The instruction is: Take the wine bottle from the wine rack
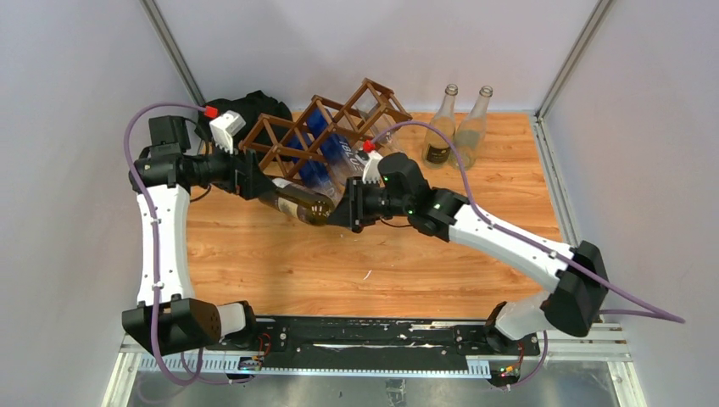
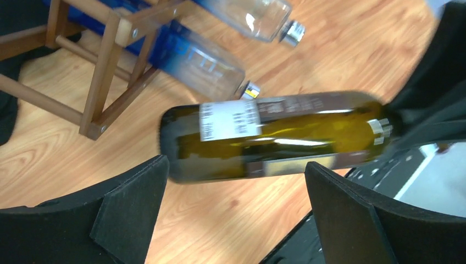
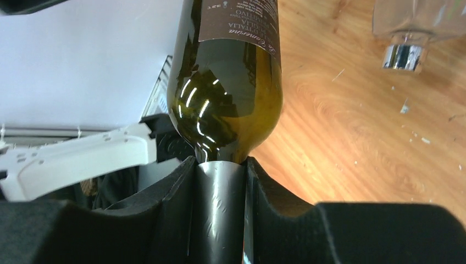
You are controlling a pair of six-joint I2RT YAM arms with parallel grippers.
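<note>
Item: wine bottle [image 1: 298,203]; dark olive glass, paper labels, foil on the neck; lies on its side, long axis roughly level, spanning from one gripper to the other; neck points into the right gripper [image 1: 349,209], base toward the left gripper [image 1: 254,180]; carried over the bench [image 1: 381,263], just in front of the wine rack [image 1: 326,127]; whether it touches the rack cannot be told.

State, right gripper: closed on the foil neck, fingers [image 3: 165,198] pressed to both sides.

State, left gripper: open, fingers [image 2: 132,203] spread wide; bottle body crosses just beyond the tips, apart from them.

Also present: blue bottle [image 2: 203,63] and clear bottle [image 2: 258,16], lodged in the rack beyond the left gripper; caps toward the right gripper.
</note>
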